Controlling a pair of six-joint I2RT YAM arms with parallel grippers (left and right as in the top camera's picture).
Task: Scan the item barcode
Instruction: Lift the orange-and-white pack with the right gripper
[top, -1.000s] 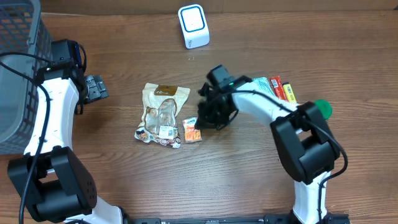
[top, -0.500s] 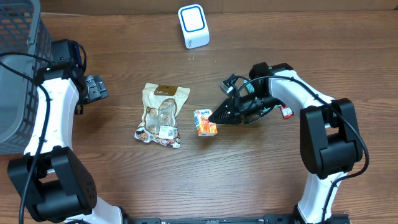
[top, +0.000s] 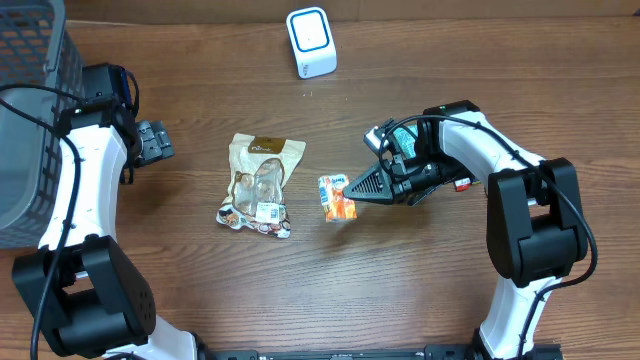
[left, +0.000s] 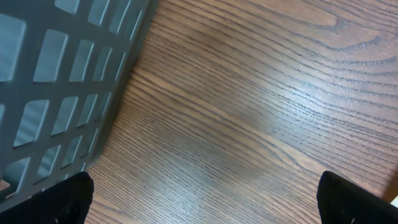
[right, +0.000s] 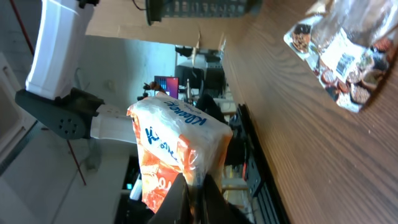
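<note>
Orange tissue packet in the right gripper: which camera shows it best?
Right wrist: the orange tissue packet is close up, blue lettering visible. Overhead shows it small at the right gripper tip. Left wrist shows only basket and table.

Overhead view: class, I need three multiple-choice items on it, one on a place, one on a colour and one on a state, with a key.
1. Where does the white scanner stand?
A) near the far edge of the table
B) at the near edge
C) at the right edge

2. What colour is the tissue packet in the right gripper?
A) green
B) orange and white
C) black

3. How is the left gripper?
A) shut, empty
B) open, empty
C) shut on the packet

Key: 1 A, it stands at the top of the view. 2 B, orange print on white shows. 3 B, its fingers stand apart over bare wood.
</note>
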